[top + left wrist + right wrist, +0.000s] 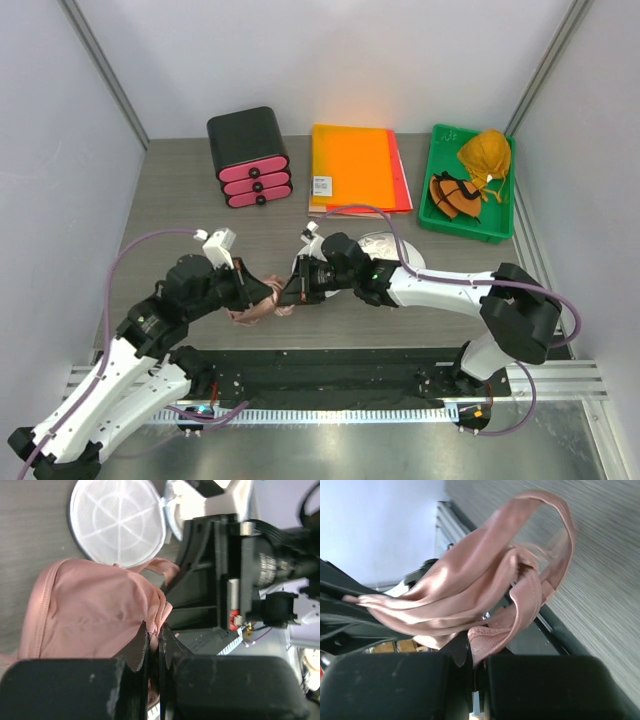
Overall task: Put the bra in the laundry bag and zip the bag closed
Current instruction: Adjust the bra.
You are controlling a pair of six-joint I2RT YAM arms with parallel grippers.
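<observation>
While aloft, bra (255,311) between end effectors (269,292) (287,295)

One bra (95,610), one laundry bag (117,522)

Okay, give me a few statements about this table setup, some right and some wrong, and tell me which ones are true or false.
1. The left gripper and the right gripper both pinch the pink bra. True.
2. The bra is already inside the laundry bag. False: it hangs between the two grippers, outside the bag.
3. The green tray sits at the far right of the table. True.
4. The black drawer unit has blue drawers. False: its drawer fronts are pink.
5. The orange folder lies between the drawer unit and the green tray. True.
</observation>
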